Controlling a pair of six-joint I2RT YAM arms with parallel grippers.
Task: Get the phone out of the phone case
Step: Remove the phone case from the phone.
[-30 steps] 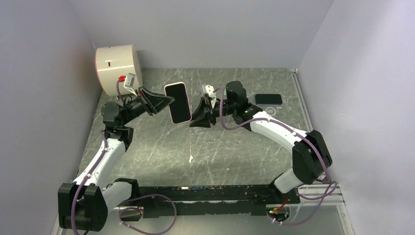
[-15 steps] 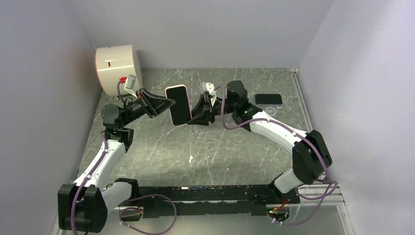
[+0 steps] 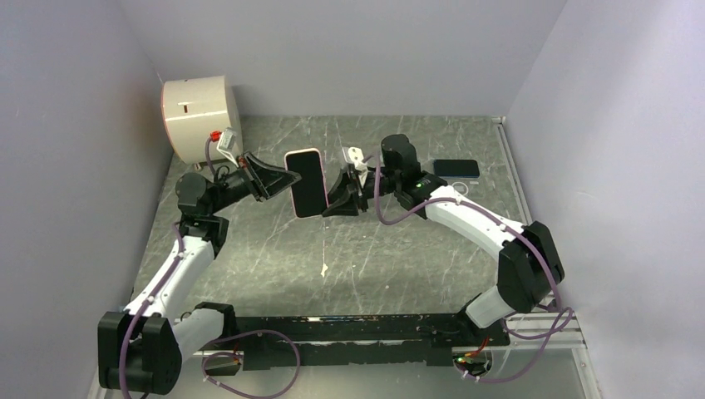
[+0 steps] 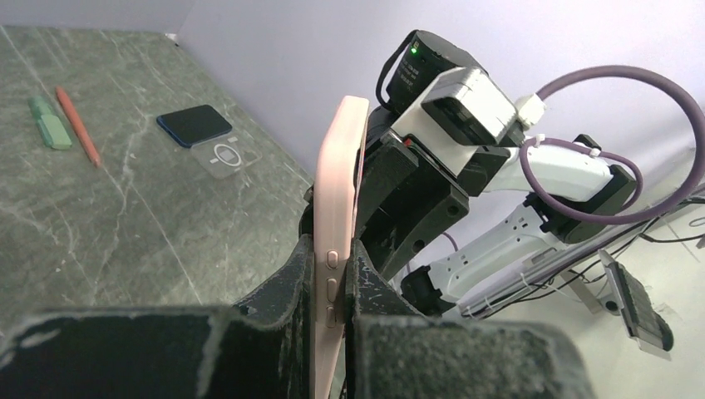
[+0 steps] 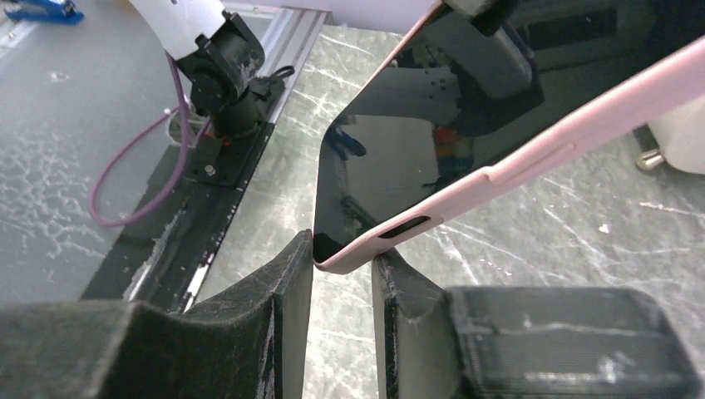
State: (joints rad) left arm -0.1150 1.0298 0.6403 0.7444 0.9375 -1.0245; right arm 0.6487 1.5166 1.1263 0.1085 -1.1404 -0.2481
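Observation:
A phone in a pink case (image 3: 306, 183) is held upright in the air over the middle of the table. My left gripper (image 3: 278, 177) is shut on its left long edge; in the left wrist view the pads (image 4: 295, 274) press on both faces of the pink case (image 4: 341, 183) next to the side buttons. My right gripper (image 3: 334, 198) is at the phone's right side. In the right wrist view it (image 5: 342, 249) is open, with the lower corner of the case (image 5: 357, 253) just between its fingertips and the dark screen (image 5: 399, 166) facing the left finger.
A white cylinder (image 3: 199, 112) stands at the back left. A second dark phone (image 3: 456, 169) and a clear case (image 3: 456, 189) lie at the back right. A red pen (image 4: 79, 125) and a green item (image 4: 50, 131) lie on the table. A white scrap (image 3: 322, 268) lies nearer.
The left gripper has carried the phone slightly right and lower. The right gripper has stayed in place; the phone's corner sits between its fingertips.

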